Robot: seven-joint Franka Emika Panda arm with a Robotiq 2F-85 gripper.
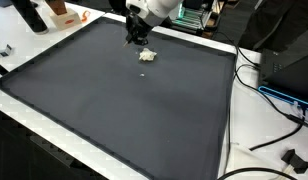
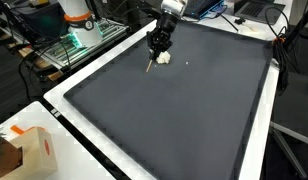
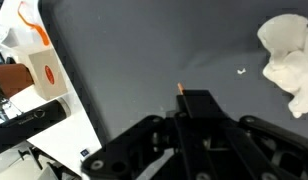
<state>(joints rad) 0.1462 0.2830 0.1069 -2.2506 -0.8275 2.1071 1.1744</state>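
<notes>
Tool (image 2: 154, 48) is closed tight on a thin straight stick (image 2: 149, 65) whose orange tip pokes out past the fingers. Crumpled white paper wad (image 2: 164, 58), soft and lumpy, lies just beside the tool on the matte dark mat (image 2: 194, 110). Tiny white scrap (image 3: 242, 71) sits near the wad.

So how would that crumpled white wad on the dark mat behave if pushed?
The white wad looks crumpled and soft, so probably floppy and very light. On the flat mat it would likely slide or deform, not roll.
</notes>
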